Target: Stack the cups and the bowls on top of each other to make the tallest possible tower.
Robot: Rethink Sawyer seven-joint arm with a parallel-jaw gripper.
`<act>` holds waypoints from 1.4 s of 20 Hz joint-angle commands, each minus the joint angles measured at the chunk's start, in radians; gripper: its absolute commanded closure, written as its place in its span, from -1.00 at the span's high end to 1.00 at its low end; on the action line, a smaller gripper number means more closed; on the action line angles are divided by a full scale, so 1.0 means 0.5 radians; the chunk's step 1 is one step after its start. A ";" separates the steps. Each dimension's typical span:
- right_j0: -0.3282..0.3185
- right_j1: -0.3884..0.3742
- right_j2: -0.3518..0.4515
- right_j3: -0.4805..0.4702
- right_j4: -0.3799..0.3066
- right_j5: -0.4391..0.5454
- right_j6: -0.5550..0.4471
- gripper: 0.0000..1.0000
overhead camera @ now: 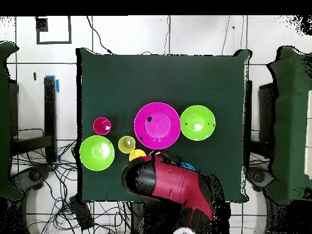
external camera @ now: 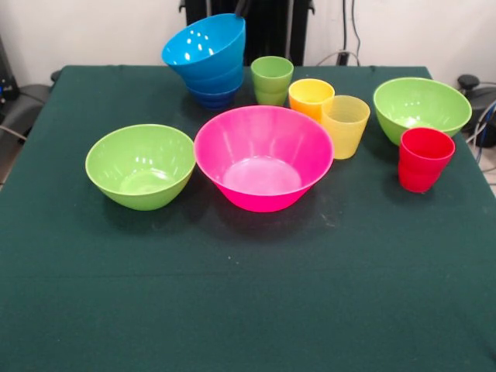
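1. Tilting at the upper left of the front view, the tower (external camera: 208, 58) of nested blue bowls leans to one side; its top bowl sits askew.
2. Gripper (external camera: 243, 8) barely shows at the top edge, touching or just over the tower's rim; spread or pinching, I cannot tell.
3. Overhead, the arm (overhead camera: 173, 186) hides the tower almost entirely.
4. Best play, I judge: seat that top bowl level before adding anything.
5. Next candidates wait nearby: green cup (external camera: 271, 79) just beside the tower, pink bowl (external camera: 262, 157) at centre.
6. Risk: a crooked base topples later cups.
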 commanded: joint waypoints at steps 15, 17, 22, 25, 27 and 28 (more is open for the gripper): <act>-0.090 0.567 0.402 -0.303 -0.342 -0.896 0.084 1.00; -0.082 0.515 0.393 -0.267 -0.333 -0.847 0.088 1.00; -0.119 0.462 0.424 -0.208 -0.343 -0.804 0.081 1.00; -0.146 0.468 0.447 -0.182 -0.364 -0.841 0.083 1.00; -0.151 0.465 0.447 -0.171 -0.368 -0.848 0.086 1.00; -0.158 0.457 0.451 -0.170 -0.367 -0.835 0.082 1.00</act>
